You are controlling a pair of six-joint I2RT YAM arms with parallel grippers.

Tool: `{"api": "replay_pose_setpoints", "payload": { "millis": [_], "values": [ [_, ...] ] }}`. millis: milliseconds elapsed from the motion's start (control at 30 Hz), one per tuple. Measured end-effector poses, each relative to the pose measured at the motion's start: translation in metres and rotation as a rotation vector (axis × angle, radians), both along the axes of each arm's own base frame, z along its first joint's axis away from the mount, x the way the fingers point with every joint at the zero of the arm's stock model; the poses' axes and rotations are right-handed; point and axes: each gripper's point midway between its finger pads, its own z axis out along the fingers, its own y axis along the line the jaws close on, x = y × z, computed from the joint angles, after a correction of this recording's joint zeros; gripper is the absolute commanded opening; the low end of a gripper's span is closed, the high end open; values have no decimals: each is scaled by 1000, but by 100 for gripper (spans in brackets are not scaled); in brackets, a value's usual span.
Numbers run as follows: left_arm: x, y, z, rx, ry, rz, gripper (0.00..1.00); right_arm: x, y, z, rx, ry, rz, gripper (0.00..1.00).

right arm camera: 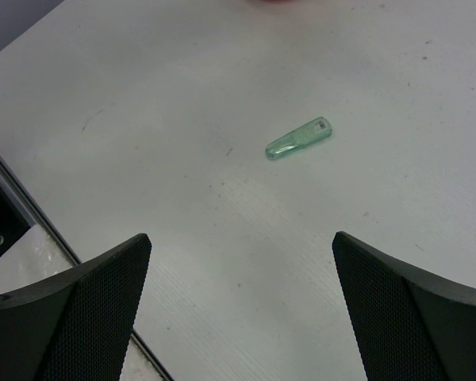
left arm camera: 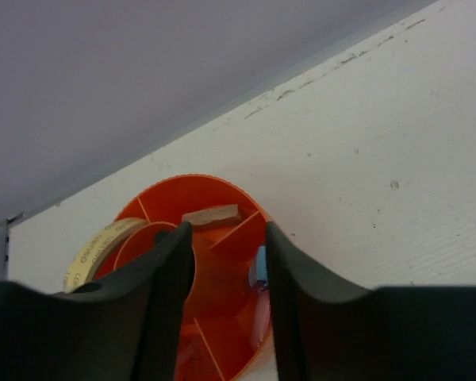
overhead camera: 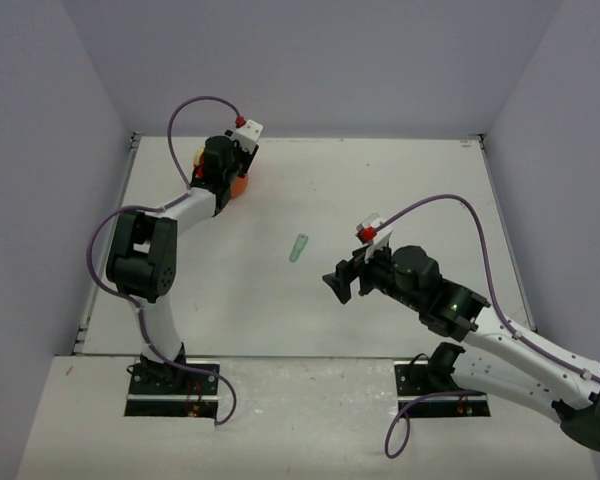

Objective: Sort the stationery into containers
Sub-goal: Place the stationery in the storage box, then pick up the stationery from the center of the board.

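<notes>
The round orange organiser stands at the far left of the table, mostly hidden under my left wrist in the top view. In its compartments lie a tan eraser, a beige roll of tape and a blue piece. My left gripper hangs just above the organiser, open and empty. A mint piece lies alone mid-table and also shows in the right wrist view. My right gripper is open and empty, a little short of the mint piece and to its right.
Grey walls close in the table on the left, far side and right. The organiser stands close to the far wall. A table edge with a dark gap runs at the left of the right wrist view.
</notes>
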Motion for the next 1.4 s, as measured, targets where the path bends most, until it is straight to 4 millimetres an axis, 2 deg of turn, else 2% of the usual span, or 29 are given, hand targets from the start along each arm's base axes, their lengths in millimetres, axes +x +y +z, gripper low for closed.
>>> {"api": "replay_pose_setpoints", "payload": {
  "millis": [67, 133, 233, 333, 433, 500, 567, 600, 667, 733, 767, 933, 1033, 1133, 1400],
  "values": [
    [-3, 2, -3, 5, 7, 4, 63, 1, 1, -2, -3, 5, -1, 99],
    [-5, 5, -2, 2, 10, 16, 72, 3, 2, -5, -5, 15, -13, 99],
    [-12, 8, 18, -28, -2, 38, 93, 11, 5, -16, -15, 53, -61, 99],
    [-24, 12, 67, -117, -39, 84, 99, 24, 11, -32, -26, 140, -154, 99],
    [-47, 17, 146, -276, -101, 136, 100, 46, 26, -41, -37, 232, -260, 99],
    [-84, 19, 205, -432, -159, 138, 100, 67, 44, -40, -34, 289, -347, 97],
    [-135, 23, 252, -561, -231, 102, 100, 93, 62, -38, -33, 330, -439, 92],
    [-162, 27, 272, -615, -279, 75, 100, 104, 71, -38, -32, 349, -483, 90],
    [-215, 37, 292, -694, -357, 43, 100, 126, 88, -40, -29, 384, -574, 86],
    [-250, 48, 286, -732, -387, 50, 100, 141, 98, -51, -35, 413, -641, 82],
    [-261, 51, 279, -740, -385, 56, 100, 146, 100, -59, -46, 430, -672, 79],
    [-262, 44, 208, -672, -170, 86, 100, 158, 86, -113, -148, 526, -793, 76],
    [-264, 38, 178, -640, -62, 79, 100, 162, 73, -143, -209, 581, -843, 72],
    [-267, 38, 171, -631, -34, 84, 100, 165, 70, -158, -238, 609, -859, 71],
    [-270, 35, 167, -629, -9, 67, 100, 163, 80, -174, -253, 643, -848, 64]
  ]
}}
